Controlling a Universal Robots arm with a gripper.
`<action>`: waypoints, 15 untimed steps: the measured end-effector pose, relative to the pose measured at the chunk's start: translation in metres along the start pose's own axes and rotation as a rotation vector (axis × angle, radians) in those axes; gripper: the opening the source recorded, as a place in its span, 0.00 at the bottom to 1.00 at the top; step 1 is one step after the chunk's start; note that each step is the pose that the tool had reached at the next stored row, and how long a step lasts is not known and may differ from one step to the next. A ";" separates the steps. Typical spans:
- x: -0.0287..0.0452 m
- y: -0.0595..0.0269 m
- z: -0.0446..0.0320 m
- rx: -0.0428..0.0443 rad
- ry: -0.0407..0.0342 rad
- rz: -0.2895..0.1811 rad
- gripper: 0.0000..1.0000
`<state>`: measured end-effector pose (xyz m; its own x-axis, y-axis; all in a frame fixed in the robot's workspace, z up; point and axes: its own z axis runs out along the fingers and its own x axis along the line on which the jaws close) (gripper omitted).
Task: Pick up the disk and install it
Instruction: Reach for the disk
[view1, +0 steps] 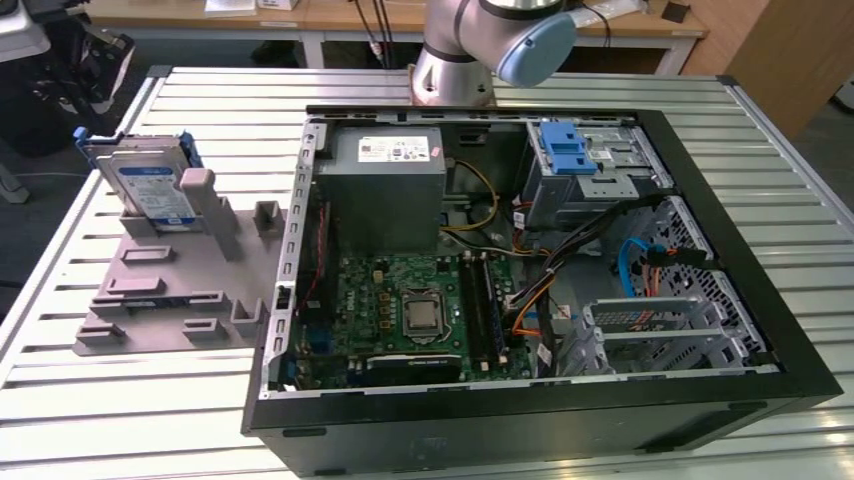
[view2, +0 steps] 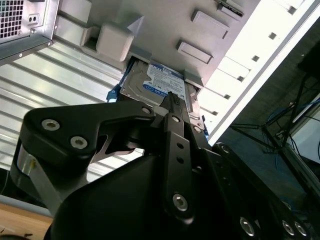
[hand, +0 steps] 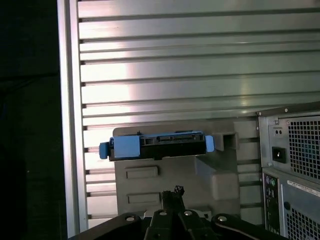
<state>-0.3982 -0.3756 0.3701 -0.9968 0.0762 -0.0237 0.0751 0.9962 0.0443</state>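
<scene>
The disk (view1: 144, 180) stands on edge in a slot at the far end of a grey holder (view1: 174, 290), to the exterior view's left of the open computer case (view1: 747, 300). Its silver face and white-and-blue label (view2: 159, 84) show in the second wrist view. In the first wrist view the disk (hand: 160, 145) appears edge-on in its blue carrier. My gripper (hand: 175, 192) hangs apart from the disk with its black fingers together and nothing between them. The same closed tip of my gripper (view2: 172, 98) points toward the disk in the second wrist view.
The case lies open on a ribbed metal table (view1: 134, 420), showing a green motherboard (view1: 407, 305), a grey power-supply box (view1: 387, 170), a blue latch on a metal cage (view1: 567, 150) and a silver drive cage (view1: 654, 325). The case's rear panel (hand: 295, 150) sits close to the holder.
</scene>
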 end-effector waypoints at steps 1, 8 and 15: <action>0.0009 0.0000 0.0001 0.0000 0.0000 0.000 0.11; 0.0082 0.0002 0.0007 0.0000 0.0000 0.000 0.11; 0.0190 0.0136 0.0024 0.0001 0.0001 0.000 0.11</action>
<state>-0.4160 -0.3605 0.3678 -0.9968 0.0762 -0.0235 0.0751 0.9962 0.0442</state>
